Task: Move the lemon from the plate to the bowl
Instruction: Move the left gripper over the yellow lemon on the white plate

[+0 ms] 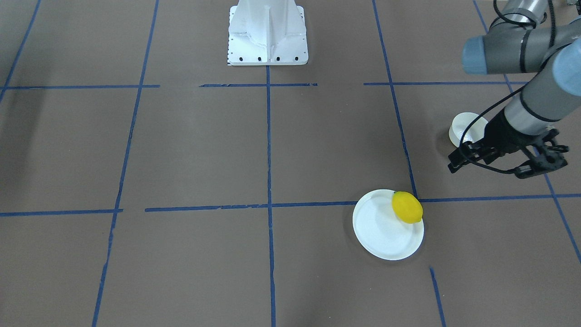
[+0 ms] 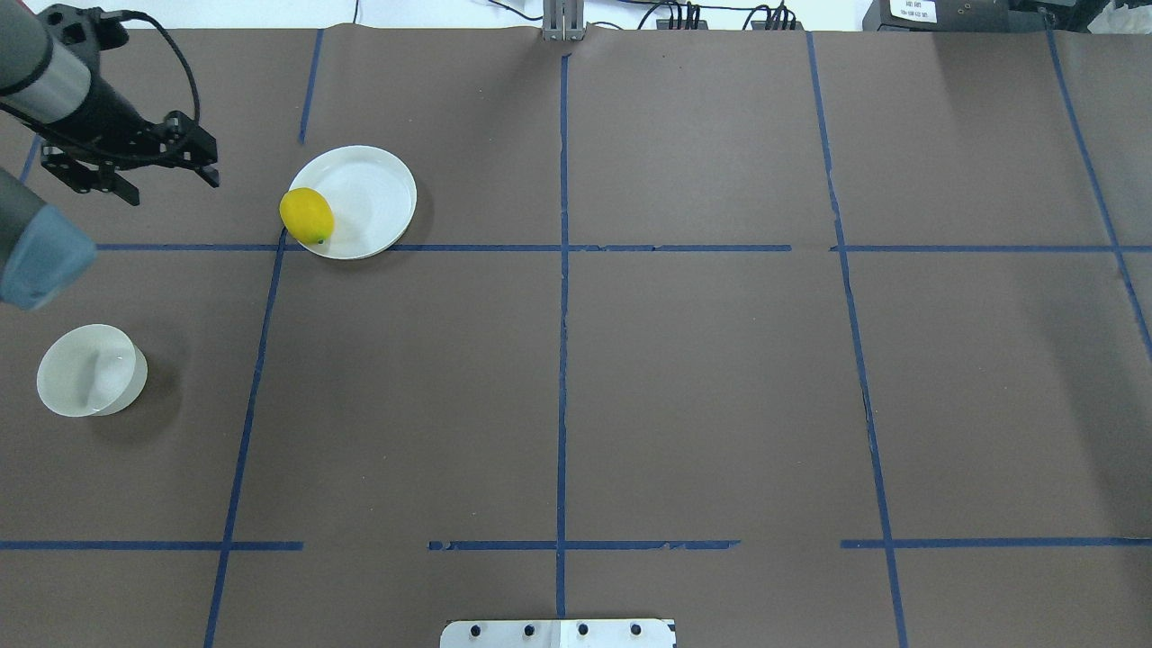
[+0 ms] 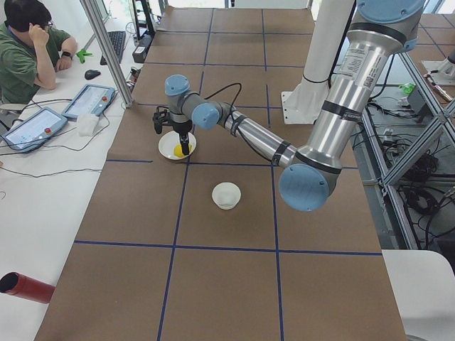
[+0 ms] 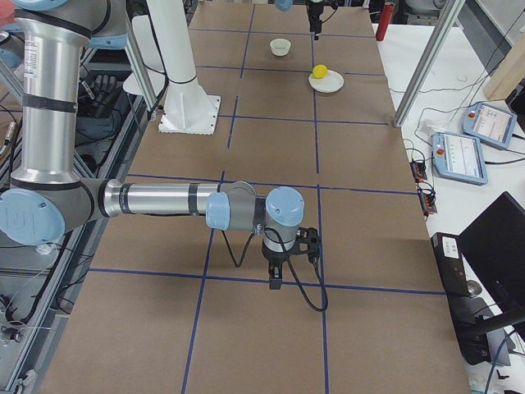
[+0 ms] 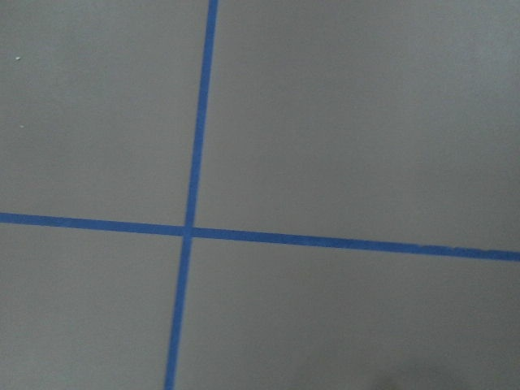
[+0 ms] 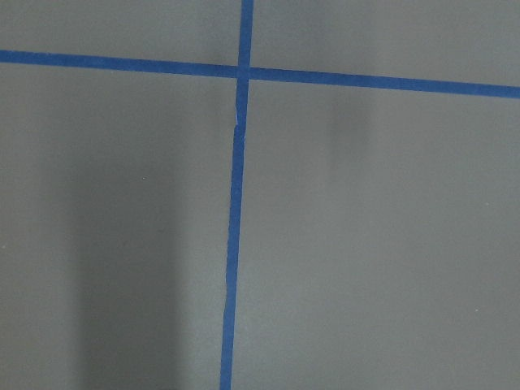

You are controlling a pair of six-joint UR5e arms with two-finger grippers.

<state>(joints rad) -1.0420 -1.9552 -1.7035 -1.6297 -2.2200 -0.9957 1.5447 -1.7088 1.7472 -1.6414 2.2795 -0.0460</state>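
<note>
The yellow lemon (image 1: 407,207) (image 2: 306,215) lies on the rim of the flat white plate (image 1: 379,229) (image 2: 371,193), on the side nearest my left arm. The small white bowl (image 1: 464,125) (image 2: 90,371) stands apart from it, closer to the robot, and is empty. My left gripper (image 1: 485,170) (image 2: 175,189) is open and empty. It hovers over the table between the bowl and the plate, clear of the lemon. My right gripper (image 4: 275,279) shows only in the exterior right view, far from the dishes. It is open.
Blue tape lines (image 2: 562,270) divide the brown table. The white robot base (image 1: 268,34) stands at mid-table edge. An operator (image 3: 28,50) sits by tablets (image 3: 89,99) beyond the far side. Both wrist views show only table and tape.
</note>
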